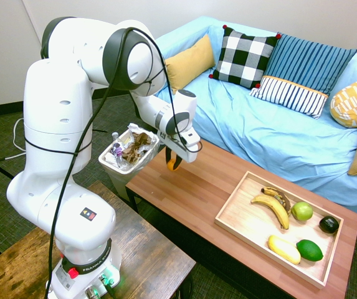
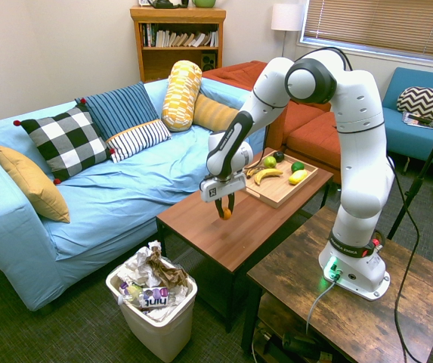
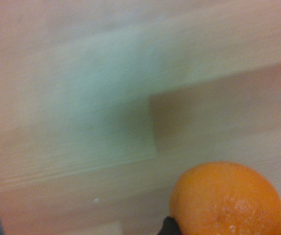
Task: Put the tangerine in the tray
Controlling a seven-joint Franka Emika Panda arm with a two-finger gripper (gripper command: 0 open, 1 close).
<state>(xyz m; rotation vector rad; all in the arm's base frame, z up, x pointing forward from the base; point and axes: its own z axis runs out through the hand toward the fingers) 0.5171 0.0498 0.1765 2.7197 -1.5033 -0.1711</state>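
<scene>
The tangerine (image 1: 174, 164) is a small orange fruit at the near-left end of the reddish coffee table (image 1: 197, 193), and my gripper (image 1: 174, 163) is shut on it from above. From the other side the tangerine (image 2: 226, 214) shows between the dark fingers of the gripper (image 2: 226, 212), just over the tabletop. It fills the lower corner of the wrist view as a tangerine (image 3: 227, 199) over blurred wood. The pale wooden tray (image 1: 240, 212) lies at the table's far right end; this tray (image 2: 273, 191) holds other fruit.
In the tray lie two bananas (image 1: 273, 205), a green apple (image 1: 301, 211), a lemon (image 1: 284, 248), a lime (image 1: 309, 250) and a dark avocado (image 1: 329, 224). A full white wastebasket (image 1: 128, 152) stands by the table's left end. A blue sofa (image 1: 271, 124) runs behind.
</scene>
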